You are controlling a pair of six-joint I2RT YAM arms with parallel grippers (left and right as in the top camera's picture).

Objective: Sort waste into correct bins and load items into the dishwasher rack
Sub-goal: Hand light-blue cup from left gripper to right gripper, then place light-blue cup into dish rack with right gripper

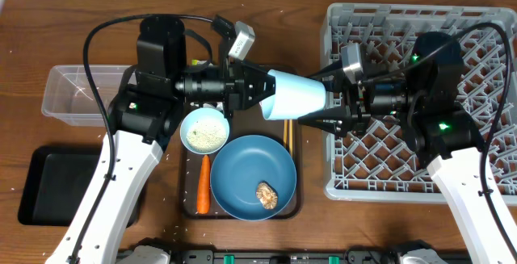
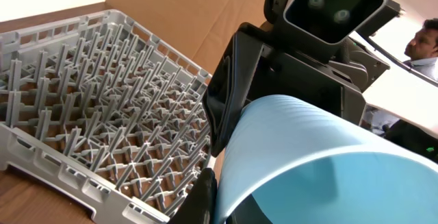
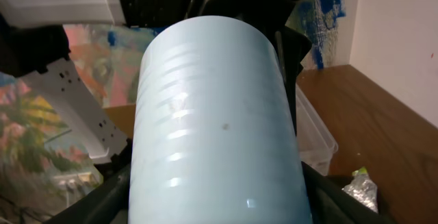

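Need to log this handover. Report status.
Left gripper shut and right gripper closing on light-blue cup, held sideways mid-air. Only the right arm lies between cup and dishwasher rack.

Your left arm (image 1: 121,175) wears a white shell far back from the hand and turns to black joint housings closer in. One housing carries a small green light (image 1: 134,102). A thin black cable (image 1: 113,24) loops out behind the wrist. The left gripper (image 1: 266,94) has matt black, wedge-shaped fingers, and a silver-grey camera box (image 1: 241,39) is mounted just behind them. Your right arm (image 1: 472,191) matches it, with a white shell, black housings, green indicator lamps (image 1: 443,124) and a black lead (image 1: 485,27) arching behind the wrist. The right gripper (image 1: 305,98) is black too. Behind it sits a grey camera housing (image 2: 332,5) with a dark face and two round lenses.
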